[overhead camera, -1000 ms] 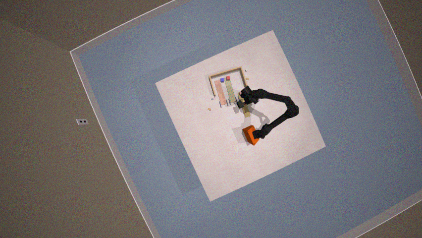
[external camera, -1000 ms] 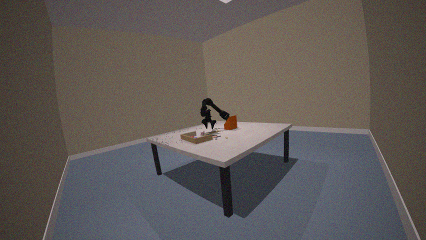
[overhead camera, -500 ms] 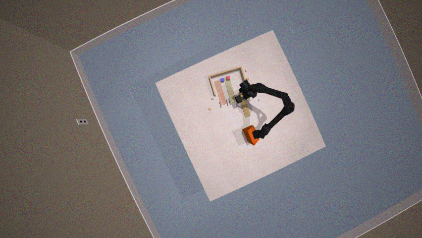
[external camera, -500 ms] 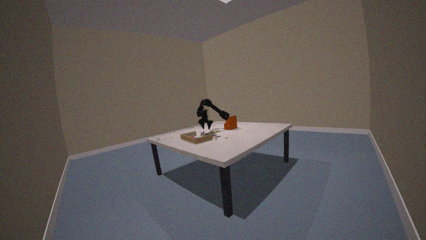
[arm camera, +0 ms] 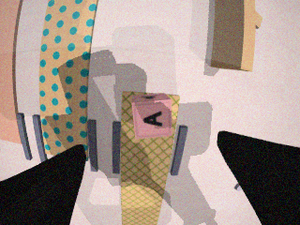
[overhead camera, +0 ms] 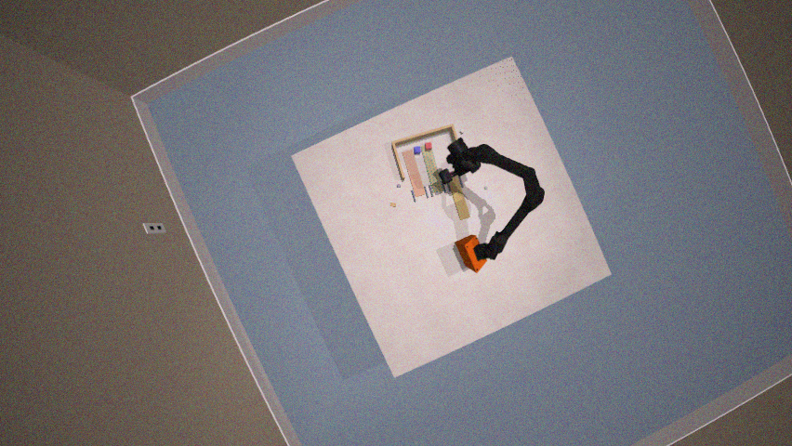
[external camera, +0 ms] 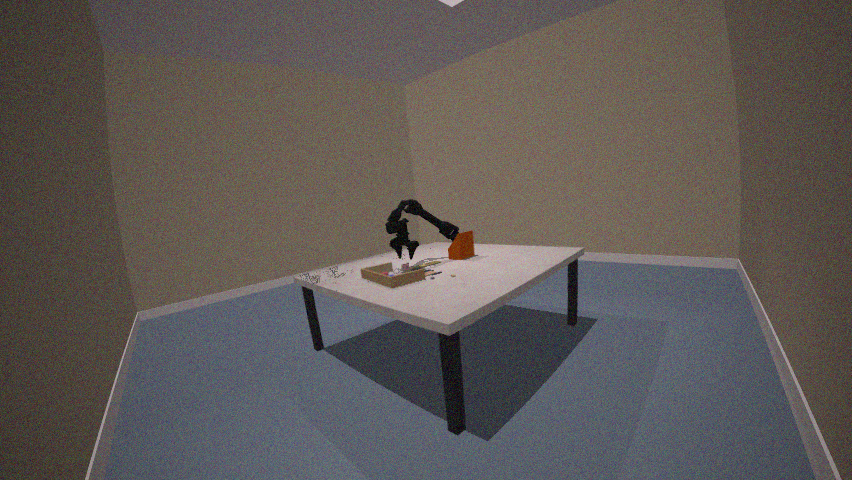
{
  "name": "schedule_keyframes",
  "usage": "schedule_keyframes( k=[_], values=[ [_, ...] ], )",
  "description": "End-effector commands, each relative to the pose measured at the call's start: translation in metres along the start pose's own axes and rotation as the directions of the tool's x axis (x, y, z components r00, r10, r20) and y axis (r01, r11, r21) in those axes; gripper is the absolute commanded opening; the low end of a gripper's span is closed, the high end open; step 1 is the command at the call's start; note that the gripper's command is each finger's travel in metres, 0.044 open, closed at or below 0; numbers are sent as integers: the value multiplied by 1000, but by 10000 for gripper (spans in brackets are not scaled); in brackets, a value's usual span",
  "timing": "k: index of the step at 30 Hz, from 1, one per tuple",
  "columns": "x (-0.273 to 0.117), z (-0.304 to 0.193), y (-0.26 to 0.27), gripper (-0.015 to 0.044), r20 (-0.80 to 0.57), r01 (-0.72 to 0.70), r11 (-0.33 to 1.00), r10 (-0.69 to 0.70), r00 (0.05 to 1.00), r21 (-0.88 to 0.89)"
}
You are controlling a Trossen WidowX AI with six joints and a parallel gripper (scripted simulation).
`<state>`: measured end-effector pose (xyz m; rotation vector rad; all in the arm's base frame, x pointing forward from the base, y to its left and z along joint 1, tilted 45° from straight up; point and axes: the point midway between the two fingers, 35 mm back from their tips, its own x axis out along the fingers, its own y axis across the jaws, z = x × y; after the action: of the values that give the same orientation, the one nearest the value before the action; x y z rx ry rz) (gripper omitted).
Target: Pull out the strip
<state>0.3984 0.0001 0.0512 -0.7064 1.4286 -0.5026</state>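
My gripper (overhead camera: 453, 175) (external camera: 406, 256) (arm camera: 153, 145) is wide open with nothing in it, above the pink cube (arm camera: 153, 118) marked A. The cube rests on the far end of the crosshatched strip (overhead camera: 461, 205) (arm camera: 141, 202), between two dark rails, with the dotted strip (arm camera: 66, 89) lying alongside.

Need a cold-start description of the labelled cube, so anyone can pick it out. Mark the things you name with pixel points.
On the pale table (overhead camera: 354, 182) (external camera: 506, 268), find the three-sided wooden frame (overhead camera: 422, 134) (external camera: 408, 279). Toward its open side, a strip with green crosshatching (overhead camera: 461, 205) (arm camera: 141, 199) lies between dark guides. The pink cube (arm camera: 152, 119) on its end bears a black letter A, unlike the dotted strip (arm camera: 66, 47) beside it, with no cube visible in the wrist view.
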Motion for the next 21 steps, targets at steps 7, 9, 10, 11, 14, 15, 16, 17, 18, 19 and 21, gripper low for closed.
schedule_keyframes(
  k=[7, 9, 10, 11, 14, 15, 16, 17, 18, 19, 21],
  values=[
    [9, 7, -3, 250, 2, 5, 1000, -5, 1000, -4],
    [12, 7, -3, 250, 2, 5, 1000, -5, 1000, -4],
    [14, 7, -3, 250, 2, 5, 1000, -5, 1000, -4],
    [15, 7, -3, 250, 2, 5, 1000, -5, 1000, -4],
    [20, 7, -3, 250, 2, 5, 1000, -5, 1000, -4],
    [22, 7, -3, 250, 2, 5, 1000, -5, 1000, -4],
    [24, 7, -3, 250, 2, 5, 1000, -5, 1000, -4],
    [25, 7, -3, 250, 2, 5, 1000, -5, 1000, -4],
    [27, 7, -3, 250, 2, 5, 1000, -5, 1000, -4],
    [29, 7, -3, 250, 2, 6, 1000, -6, 1000, -4],
    [32, 7, -3, 250, 2, 6, 1000, -6, 1000, -4]
  ],
)
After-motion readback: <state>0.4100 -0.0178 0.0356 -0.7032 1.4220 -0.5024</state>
